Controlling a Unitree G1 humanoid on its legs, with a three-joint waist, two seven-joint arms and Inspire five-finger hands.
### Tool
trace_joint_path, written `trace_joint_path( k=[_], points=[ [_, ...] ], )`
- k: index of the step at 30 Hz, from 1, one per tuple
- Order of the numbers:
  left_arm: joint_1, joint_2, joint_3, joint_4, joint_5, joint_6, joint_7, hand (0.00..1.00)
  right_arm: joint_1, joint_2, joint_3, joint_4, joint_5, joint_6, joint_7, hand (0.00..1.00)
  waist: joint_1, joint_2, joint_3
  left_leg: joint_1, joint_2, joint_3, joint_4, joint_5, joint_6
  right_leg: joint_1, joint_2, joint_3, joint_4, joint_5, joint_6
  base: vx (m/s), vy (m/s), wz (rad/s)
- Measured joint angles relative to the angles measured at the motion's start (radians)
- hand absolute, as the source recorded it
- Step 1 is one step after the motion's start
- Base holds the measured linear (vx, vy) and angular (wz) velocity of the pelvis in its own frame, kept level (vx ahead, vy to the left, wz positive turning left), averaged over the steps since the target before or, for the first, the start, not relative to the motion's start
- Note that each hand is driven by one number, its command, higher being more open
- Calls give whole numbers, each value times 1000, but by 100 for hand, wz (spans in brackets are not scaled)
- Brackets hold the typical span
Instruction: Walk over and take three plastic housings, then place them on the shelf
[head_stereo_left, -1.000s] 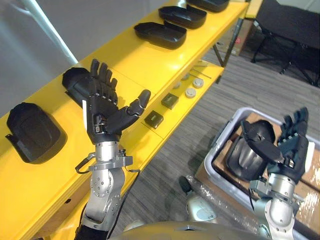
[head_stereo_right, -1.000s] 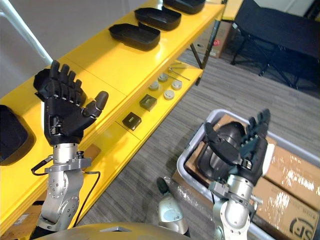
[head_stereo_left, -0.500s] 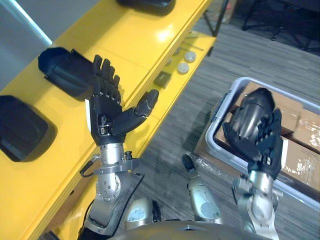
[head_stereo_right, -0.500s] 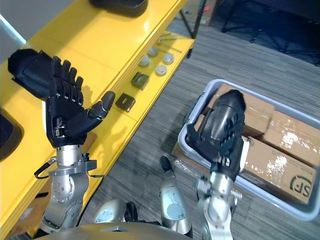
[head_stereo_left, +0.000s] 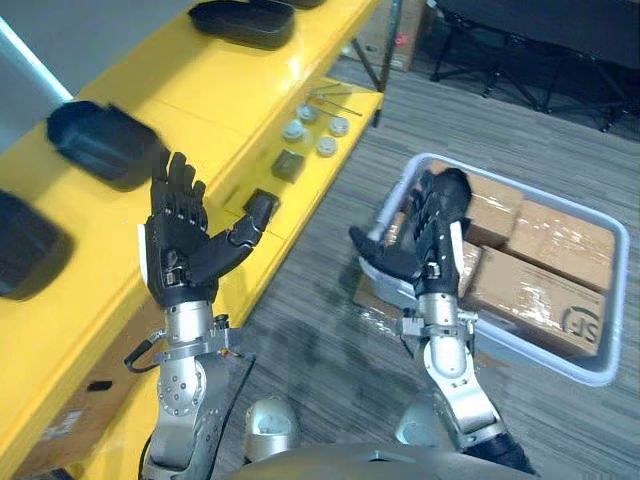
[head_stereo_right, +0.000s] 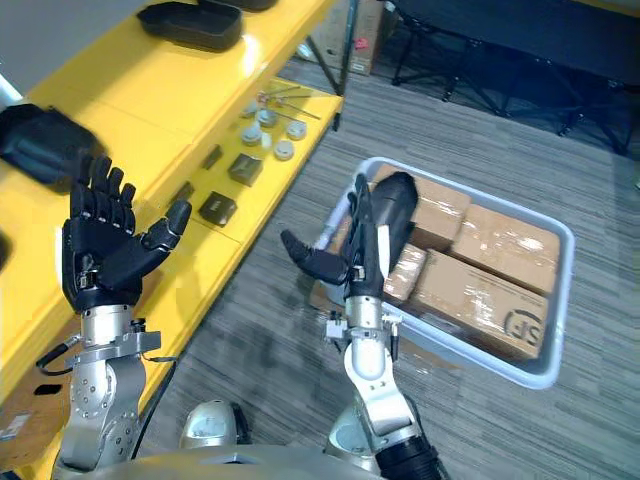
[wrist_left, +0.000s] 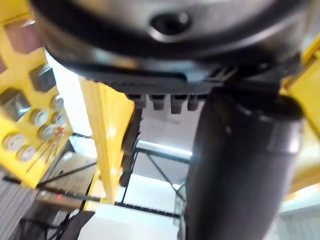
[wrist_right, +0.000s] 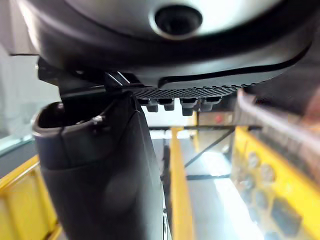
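Grey carpet is running between a long yellow shelf (head_stereo_left: 200, 90) on our left and a grey bin (head_stereo_right: 540, 375) on our right. We are carrying nothing. Our left hand (head_stereo_left: 185, 250) is spreading wide and empty just off the shelf's edge. Our right hand (head_stereo_right: 358, 250) is standing with straight fingers and thumb out, in front of the bin's near rim. One black plastic housing (head_stereo_right: 395, 200) is lying in the bin on top of the cardboard boxes (head_stereo_right: 490, 290), while other housings (head_stereo_left: 100, 145) are sitting on the shelf top.

We are judging the pickup to be the risky part. The housing is looking rounded and smooth (and it may be wedged against a box), so a shallow one-handed grip could be letting it slide back or tip over the rim. Reaching in low, the fingers could be catching the bin's wall. On the shelf side, a raised left hand swinging close could be sweeping the small parts (head_stereo_left: 293, 130) off the lower ledge or nudging a housing lying near the edge.
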Motion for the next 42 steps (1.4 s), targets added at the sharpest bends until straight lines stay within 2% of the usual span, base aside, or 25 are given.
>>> trace_joint_path(
  k=[1, 2, 3, 4, 5, 6, 7, 8, 9, 10, 11, 12, 13, 14, 15, 16, 18, 20, 21, 25, 31, 35, 39, 42],
  points=[
    [-4, -27, -11, 26, -7, 1, -14, 100, 41, -18, -43, 0, 19, 9, 31, 100, -29, 18, -15, 1, 51, -11, -8, 18, -30, 19, 42, -42, -8, -90, 145, 98, -748, -53],
    [-3, -61, -38, 44, -23, 6, -27, 100, 60, -44, -87, 0, 40, 20, 44, 100, -57, 47, -26, -4, 94, -26, -8, 42, -23, 26, 87, -61, -20, -129, 152, 116, -601, -32],
    [-6, -83, -57, 54, -24, 19, -36, 100, 71, -61, -117, 0, 46, 28, 53, 100, -77, 68, -30, -17, 119, -40, 5, 73, 1, 28, 114, -66, -24, -139, 140, 111, -516, -21],
    [-13, -103, -91, 63, -27, 46, -69, 100, 96, -72, -197, 0, 49, 35, 54, 100, -110, 71, -27, -54, 139, -72, 60, 135, 52, 46, 132, -70, -32, -147, 118, 87, -384, -22],
    [-22, -98, -127, 75, -27, 50, -112, 100, 127, -73, -268, -1, 56, 35, 51, 100, -119, 60, -21, -50, 120, -92, 51, 88, 13, 71, 134, -67, -42, -151, 99, 80, -322, -23],
    [-23, -93, -141, 77, -23, 51, -135, 100, 139, -73, -295, -2, 72, 34, 49, 100, -119, 59, -21, -51, 100, -98, 40, 62, 8, 84, 136, -62, -52, -152, 94, 64, -209, -48],
    [-29, -89, -156, 73, -18, 50, -162, 100, 145, -82, -327, -2, 112, 34, 50, 100, -115, 57, -21, -52, 43, -113, 2, 36, 17, 96, 137, -45, -77, -143, 82, 41, -137, -77],
    [-23, -88, -156, 62, -18, 48, -175, 100, 145, -102, -334, -2, 119, 34, 66, 100, -105, 61, -24, -54, -20, -132, -52, 34, 33, 95, 143, -16, -101, -130, 80, 25, -108, -91],
    [-16, -88, -157, 55, -19, 48, -177, 100, 146, -114, -334, -1, 122, 34, 84, 100, -98, 71, -29, -60, -44, -146, -80, 40, 42, 91, 151, -5, -116, -121, 80, -3, -14, -115],
    [1, -82, -154, 48, -19, 43, -180, 100, 145, -139, -326, 8, 136, 34, 120, 100, -72, 79, -41, -65, -83, -194, -97, 51, 51, 75, 167, 30, -141, -101, 83, 2, 34, -99],
    [9, -66, -154, 49, -18, 42, -177, 100, 142, -144, -318, 16, 156, 34, 142, 100, -66, 77, -57, -76, -105, -215, -110, 41, 50, 72, 170, 43, -192, -72, 93, 11, 46, -80],
    [8, -56, -153, 48, -15, 42, -176, 100, 131, -143, -317, 25, 163, 33, 145, 100, -66, 73, -58, -84, -114, -211, -114, 37, 42, 71, 163, 43, -222, -59, 87, -28, 105, -44],
    [3, -38, -138, 49, -13, 41, -176, 100, 72, -142, -306, 78, 163, 32, 146, 100, -55, 65, -55, -91, -134, -197, -123, 41, 28, 58, 144, 40, -275, -25, 75, -63, 150, -45],
    [-2, -28, -115, 55, -15, 41, -173, 100, 1, -142, -291, 143, 162, 36, 148, 100, -39, 44, -42, -103, -144, -172, -120, 45, 26, 51, 128, 19, -309, 14, 54, -78, 168, -49],
    [-7, -22, -106, 61, -17, 42, -176, 100, -29, -142, -286, 169, 163, 40, 148, 100, -29, 36, -37, -114, -146, -169, -112, 49, 23, 45, 126, 17, -320, 38, 60, -42, 101, -32],
    [-13, -10, -92, 72, -17, 44, -186, 100, -89, -143, -281, 212, 163, 66, 146, 100, -23, 26, -29, -141, -146, -177, -86, 51, 25, 37, 125, -11, -333, 77, 93, -22, 42, -2],
    [-33, 1, -86, 83, -18, 44, -193, 100, -220, -154, -278, 310, 164, 97, 131, 100, -18, 21, -9, -186, -146, -216, -62, 51, 25, 33, 128, -57, -345, 91, 98, -33, 6, 27],
    [-68, 5, -96, 84, -9, 45, -193, 100, -331, -182, -275, 396, 164, 112, 116, 100, -1, 21, 26, -200, -143, -234, -60, 55, 24, 32, 133, -72, -345, 98, 94, -68, -16, 29],
    [-110, 3, -121, 84, 57, 47, -181, 100, -454, -212, -269, 474, 174, 132, 86, 100, 13, 22, 57, -227, -141, -256, -58, 62, 23, 24, 138, -90, -345, 105, 87, -99, -29, 24],
    [-169, 8, -164, 89, 113, 56, -167, 100, -629, -233, -267, 559, 202, 136, 49, 100, 40, 21, 80, -300, -139, -289, -46, 70, 20, -20, 143, -112, -348, 115, 79, -84, -23, 18],
    [-216, 8, -169, 165, 139, 66, -159, 100, -782, -268, -237, 646, 202, 141, 43, 100, 83, 22, 112, -347, -142, -311, -31, 84, 24, -47, 144, -128, -348, 126, 74, -13, 6, 11],
    [-218, -2, -178, 192, 138, 67, -158, 100, -863, -301, -198, 675, 202, 146, 85, 100, 109, 40, 149, -349, -143, -321, -33, 89, 24, -44, 144, -138, -342, 126, 74, -9, 4, 7],
    [-217, -3, -180, 201, 131, 67, -154, 100, -898, -299, -190, 674, 203, 149, 131, 100, 110, 49, 159, -353, -143, -331, -43, 100, 23, -44, 144, -154, -340, 126, 74, -14, -1, 8],
    [-222, -9, -182, 201, 131, 67, -154, 100, -908, -299, -184, 672, 202, 176, 177, 100, 109, 53, 169, -352, -143, -335, -53, 110, 22, -45, 144, -161, -338, 125, 74, -26, -4, 4]
  ],
)
